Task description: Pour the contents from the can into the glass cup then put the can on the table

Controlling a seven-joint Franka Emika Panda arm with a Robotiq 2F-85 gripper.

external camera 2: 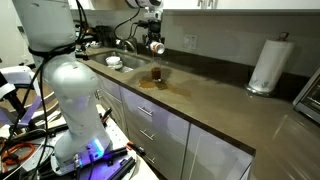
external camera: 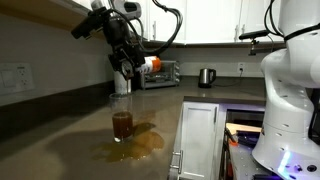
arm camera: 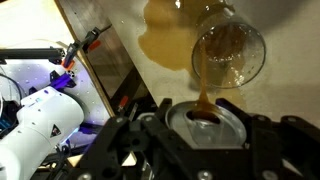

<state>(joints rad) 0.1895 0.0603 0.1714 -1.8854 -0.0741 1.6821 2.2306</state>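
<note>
My gripper (external camera: pixel 126 72) is shut on the can (external camera: pixel 128 76) and holds it tipped over the glass cup (external camera: pixel 122 124). In the wrist view the can's silver top (arm camera: pixel 205 122) sits between the jaws (arm camera: pixel 205 135), and a brown stream runs from its opening into the glass cup (arm camera: pixel 230 52) below. The glass stands upright on the grey-brown table (external camera: pixel 70 135) and holds brown liquid. In an exterior view the can (external camera 2: pixel 155 46) is held above the glass cup (external camera 2: pixel 157 74) near the sink end of the table (external camera 2: pixel 215 100).
A brown puddle (external camera: pixel 135 148) spreads on the table around the glass, also in the wrist view (arm camera: pixel 165 40). A steel kettle (external camera: pixel 206 77) and a toaster oven (external camera: pixel 160 72) stand at the back. A paper towel roll (external camera 2: pixel 266 66) stands farther along. A sink (external camera 2: pixel 115 62) lies beside the glass.
</note>
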